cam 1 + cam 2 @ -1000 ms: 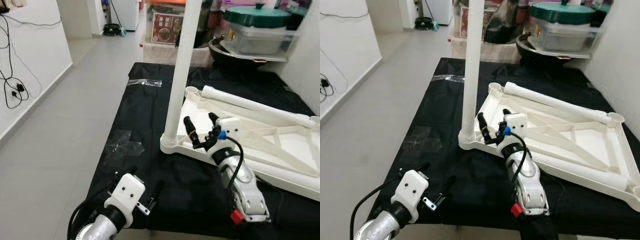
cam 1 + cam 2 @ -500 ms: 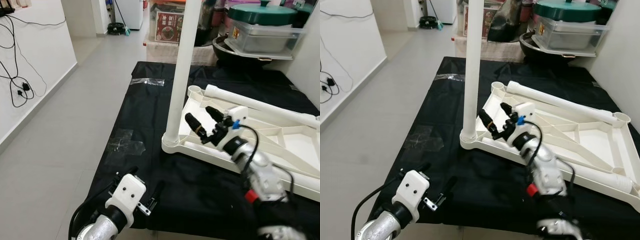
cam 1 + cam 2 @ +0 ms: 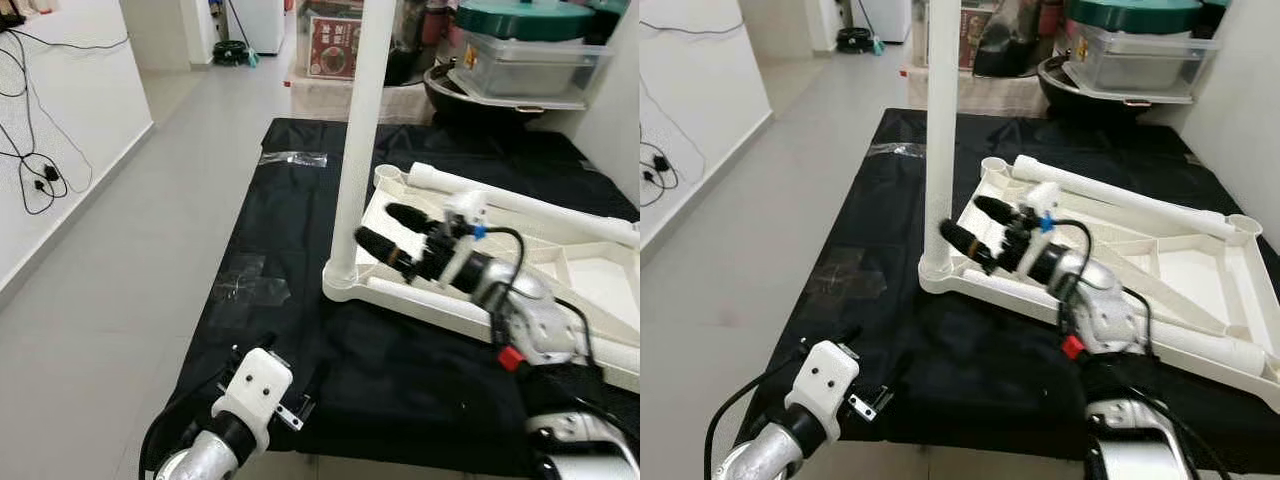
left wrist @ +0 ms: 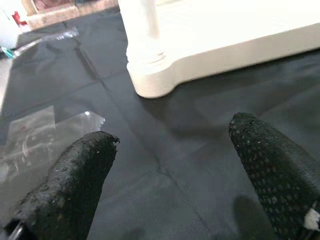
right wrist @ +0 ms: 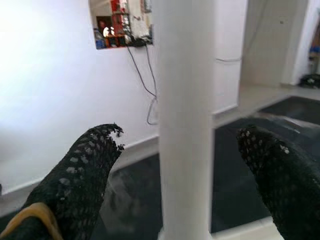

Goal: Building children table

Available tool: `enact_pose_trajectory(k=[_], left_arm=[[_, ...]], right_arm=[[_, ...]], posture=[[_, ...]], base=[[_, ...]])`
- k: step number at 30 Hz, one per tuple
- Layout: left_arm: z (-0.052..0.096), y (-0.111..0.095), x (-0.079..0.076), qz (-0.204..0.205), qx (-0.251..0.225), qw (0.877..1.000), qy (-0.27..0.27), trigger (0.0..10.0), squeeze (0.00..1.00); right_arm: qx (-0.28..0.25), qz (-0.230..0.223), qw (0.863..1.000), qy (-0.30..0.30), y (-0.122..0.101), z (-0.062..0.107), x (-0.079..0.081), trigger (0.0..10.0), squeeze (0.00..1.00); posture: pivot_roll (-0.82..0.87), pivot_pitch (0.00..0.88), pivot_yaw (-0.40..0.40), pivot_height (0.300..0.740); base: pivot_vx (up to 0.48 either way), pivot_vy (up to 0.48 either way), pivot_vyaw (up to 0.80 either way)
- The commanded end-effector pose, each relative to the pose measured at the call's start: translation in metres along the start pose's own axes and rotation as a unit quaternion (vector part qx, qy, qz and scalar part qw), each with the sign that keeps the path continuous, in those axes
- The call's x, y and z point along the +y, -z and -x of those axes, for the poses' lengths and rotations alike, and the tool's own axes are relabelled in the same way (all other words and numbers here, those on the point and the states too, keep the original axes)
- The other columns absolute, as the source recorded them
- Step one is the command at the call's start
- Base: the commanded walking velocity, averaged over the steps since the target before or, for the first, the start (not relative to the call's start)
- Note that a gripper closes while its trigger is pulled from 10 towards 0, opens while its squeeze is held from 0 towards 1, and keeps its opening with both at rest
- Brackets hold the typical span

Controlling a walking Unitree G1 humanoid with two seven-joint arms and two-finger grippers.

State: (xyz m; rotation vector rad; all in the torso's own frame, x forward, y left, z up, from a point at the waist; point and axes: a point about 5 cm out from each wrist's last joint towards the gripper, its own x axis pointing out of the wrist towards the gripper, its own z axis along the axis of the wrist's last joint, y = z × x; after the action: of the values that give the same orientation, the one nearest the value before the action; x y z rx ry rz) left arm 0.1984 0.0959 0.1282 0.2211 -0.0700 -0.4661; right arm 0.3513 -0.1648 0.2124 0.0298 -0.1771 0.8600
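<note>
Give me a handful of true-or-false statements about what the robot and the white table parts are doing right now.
1. One white leg stands upright in a corner of the upside-down tabletop. True.
2. The right gripper is clamped shut on that leg. False: its fingers are open, pointing at the leg.
3. The left gripper holds a screwdriver. False: it is open and holds nothing, low over the black cloth.
4. Another leg lies flat across the tabletop. True.
</note>
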Motion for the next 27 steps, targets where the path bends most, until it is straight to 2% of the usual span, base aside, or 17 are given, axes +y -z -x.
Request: enact_pose_trajectory(k=[1, 5, 12, 14, 15, 16, 21, 27], left_arm=[[0.003, -0.006, -0.001, -0.001, -0.017, 1.0, -0.006, 10.0, 0.0], [0.003, -0.012, -0.003, 0.002, -0.037, 0.999, -0.004, 10.0, 0.0], [0.002, -0.019, -0.005, 0.002, -0.053, 0.999, -0.003, 10.0, 0.0], [0.001, -0.021, -0.006, 0.003, -0.059, 0.998, -0.004, 10.0, 0.0], [0.0, -0.026, -0.007, -0.002, -0.074, 0.997, -0.005, 10.0, 0.0], [0.0, -0.026, -0.007, -0.002, -0.074, 0.997, -0.005, 10.0, 0.0], [-0.004, -0.033, -0.008, -0.001, -0.087, 0.996, -0.007, 10.0, 0.0], [-0.003, -0.031, -0.01, 0.002, -0.082, 0.997, -0.009, 10.0, 0.0]], right_arm=[[-0.002, 0.01, 1.0, -0.006, 0.001, -0.01, 0.002, 10.0, 0.0], [-0.004, 0.006, 1.0, -0.011, 0.001, -0.021, 0.003, 10.0, 0.0], [-0.009, 0.004, 1.0, -0.019, 0.004, -0.031, 0.009, 10.0, 0.0], [-0.008, 0.002, 1.0, -0.027, 0.006, -0.036, 0.013, 10.0, 0.0], [-0.003, -0.005, 1.0, -0.029, 0.015, -0.048, 0.022, 10.0, 0.0], [-0.003, -0.005, 1.0, -0.029, 0.015, -0.048, 0.022, 10.0, 0.0], [-0.006, -0.035, 0.999, -0.029, 0.025, -0.069, 0.034, 10.0, 0.0], [0.002, -0.043, 0.999, -0.026, 0.031, -0.077, 0.038, 10.0, 0.0]], posture=[[0.14, 0.075, -0.057, 0.74], [0.14, 0.072, -0.064, 0.74], [0.13, 0.066, -0.068, 0.74], [0.13, 0.065, -0.071, 0.74], [0.13, 0.056, -0.072, 0.74], [0.13, 0.056, -0.072, 0.74], [0.14, 0.046, -0.079, 0.74], [0.14, 0.037, -0.083, 0.74]], base=[[0.0, 0.0, 0.0], [0.0, 0.0, 0.0], [0.0, 0.0, 0.0], [0.0, 0.0, 0.0], [0.0, 0.0, 0.0], [0.0, 0.0, 0.0], [0.0, 0.0, 0.0], [0.0, 0.0, 0.0]])
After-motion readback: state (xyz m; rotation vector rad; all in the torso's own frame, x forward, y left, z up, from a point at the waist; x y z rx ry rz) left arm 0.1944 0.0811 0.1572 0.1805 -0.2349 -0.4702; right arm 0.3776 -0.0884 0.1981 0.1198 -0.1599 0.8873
